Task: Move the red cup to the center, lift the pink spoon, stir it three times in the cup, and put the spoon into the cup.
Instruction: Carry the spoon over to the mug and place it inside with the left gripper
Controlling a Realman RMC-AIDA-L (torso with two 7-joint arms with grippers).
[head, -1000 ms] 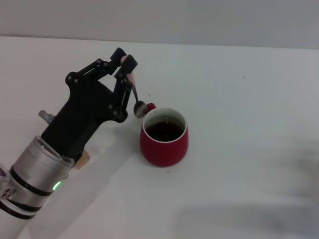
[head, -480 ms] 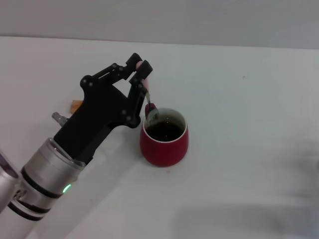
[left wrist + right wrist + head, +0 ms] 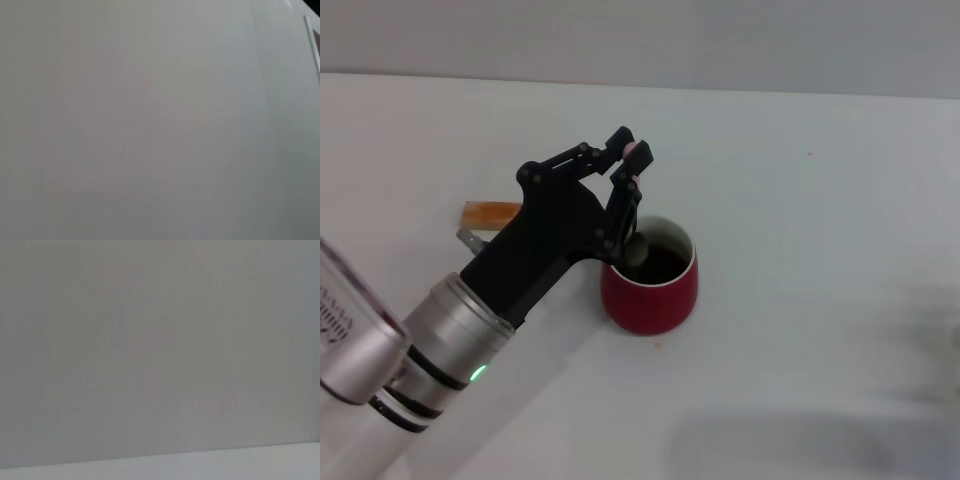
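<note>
The red cup (image 3: 655, 295) stands near the middle of the white table (image 3: 820, 250), with dark liquid inside. My left gripper (image 3: 632, 155) is shut on the pink spoon (image 3: 636, 215) by its pale pink handle. It holds the spoon nearly upright above the cup's left rim. The spoon's grey bowl hangs just inside the cup's mouth. The right gripper is out of view. Both wrist views show only blank grey surface.
A tan wooden block (image 3: 488, 214) lies on the table to the left of my left arm. A small metal piece (image 3: 470, 240) sticks out beside the arm near it. The table's far edge meets a grey wall.
My left gripper has moved right with the spoon, from left of the cup to above its rim. The spoon's bowl now hangs inside the cup mouth. More of the tan block has come into view.
</note>
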